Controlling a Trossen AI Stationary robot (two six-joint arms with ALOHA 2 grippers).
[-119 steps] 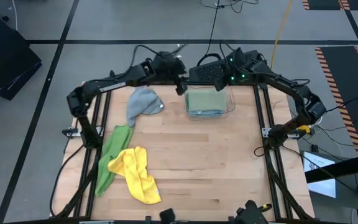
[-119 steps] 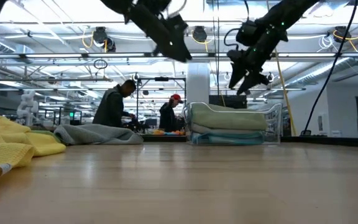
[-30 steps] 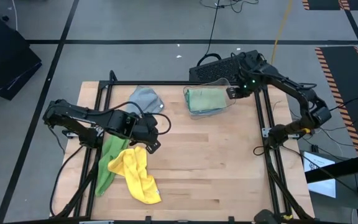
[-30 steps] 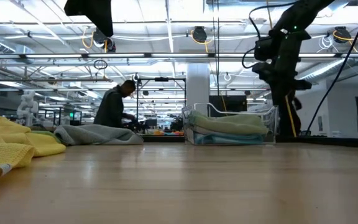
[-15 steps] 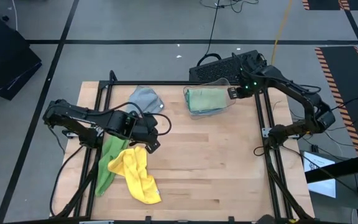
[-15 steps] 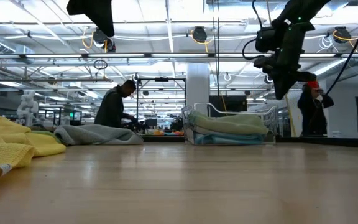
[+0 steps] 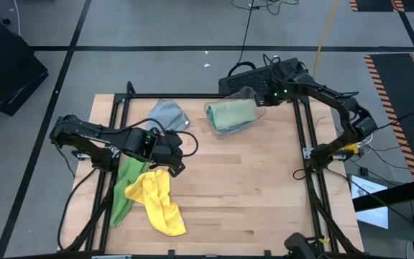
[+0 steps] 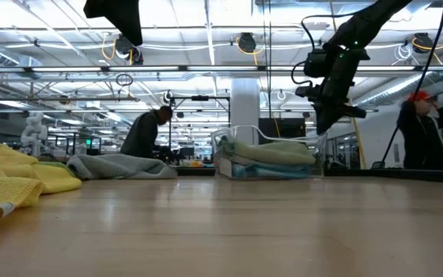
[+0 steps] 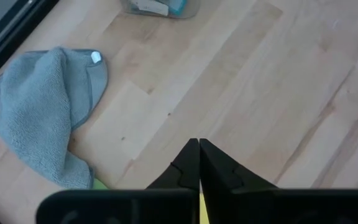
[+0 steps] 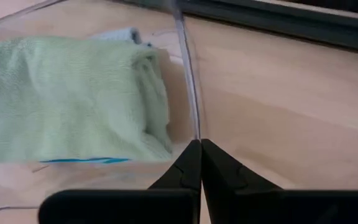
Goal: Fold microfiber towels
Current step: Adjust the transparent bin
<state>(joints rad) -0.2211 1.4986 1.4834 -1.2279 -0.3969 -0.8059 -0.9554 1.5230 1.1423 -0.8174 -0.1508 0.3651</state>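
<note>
Clear plastic bin (image 7: 233, 115) sits just ahead of my right gripper (image 10: 200, 144), whose fingers are pressed together on nothing, tips at the bin's wall; a folded sage green towel (image 10: 67, 93) lies inside, beyond that wall. I judge this a nudge, so I push slowly to avoid tipping it. My left gripper (image 9: 199, 144) hangs over bare wood, fingers also closed and empty, with the grey towel (image 9: 39, 112) well off to one side and the yellow towel (image 7: 158, 200) and bright green towel (image 7: 128, 180) beneath its arm.
</note>
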